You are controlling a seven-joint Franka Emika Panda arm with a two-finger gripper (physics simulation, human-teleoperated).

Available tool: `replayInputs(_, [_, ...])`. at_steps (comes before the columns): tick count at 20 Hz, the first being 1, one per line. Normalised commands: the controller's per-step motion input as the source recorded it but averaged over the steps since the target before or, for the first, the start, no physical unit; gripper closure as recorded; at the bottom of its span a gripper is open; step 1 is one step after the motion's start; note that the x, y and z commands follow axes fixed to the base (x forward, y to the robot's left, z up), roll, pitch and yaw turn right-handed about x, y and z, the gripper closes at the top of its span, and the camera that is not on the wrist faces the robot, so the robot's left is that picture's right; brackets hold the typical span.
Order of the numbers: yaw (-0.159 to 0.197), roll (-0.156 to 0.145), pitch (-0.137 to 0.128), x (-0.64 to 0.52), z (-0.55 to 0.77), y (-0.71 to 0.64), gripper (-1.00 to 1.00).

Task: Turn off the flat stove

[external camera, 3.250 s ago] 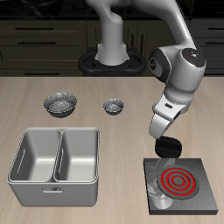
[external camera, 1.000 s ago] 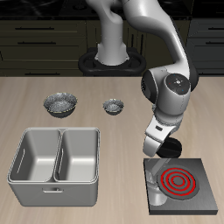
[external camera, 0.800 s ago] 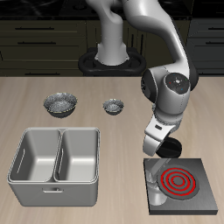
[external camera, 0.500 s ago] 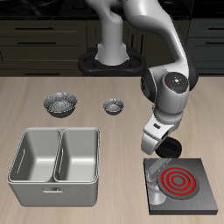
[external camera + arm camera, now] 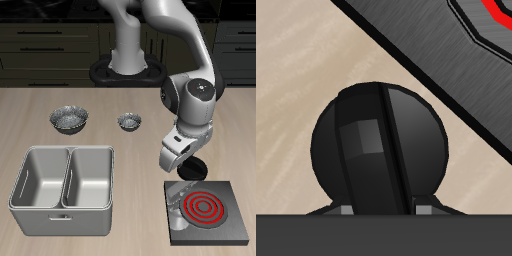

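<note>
You have one flat stove (image 5: 207, 209), one double-basin tray (image 5: 62, 189), and two small bowls (image 5: 68, 119) (image 5: 129, 121), seemingly metal.

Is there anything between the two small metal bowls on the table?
No. In the exterior view, only bare table lies between the larger mesh bowl and the smaller bowl.

The gripper (image 5: 183, 186) fingertips are hidden behind the arm's wrist, so their spread cannot be told. The flat stove (image 5: 208, 210) knob is plainly visible.
</note>
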Motion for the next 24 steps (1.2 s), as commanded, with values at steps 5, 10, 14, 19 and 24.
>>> replayInputs(5, [-0.088, 0.004, -0.021, 0.02, 0.13, 0.0, 1.0])
replayInputs(10, [-0.125, -0.025, -0.019, 0.03, 0.19, -0.04, 1.0])
replayInputs(14, [-0.098, -0.005, -0.019, 0.02, 0.1, -0.01, 1.0])
replayInputs(19, [-0.078, 0.011, -0.014, 0.03, 0.05, 0.0, 1.0])
replayInputs(24, [-0.101, 0.004, -0.046, 0.01, 0.14, 0.02, 1.0])
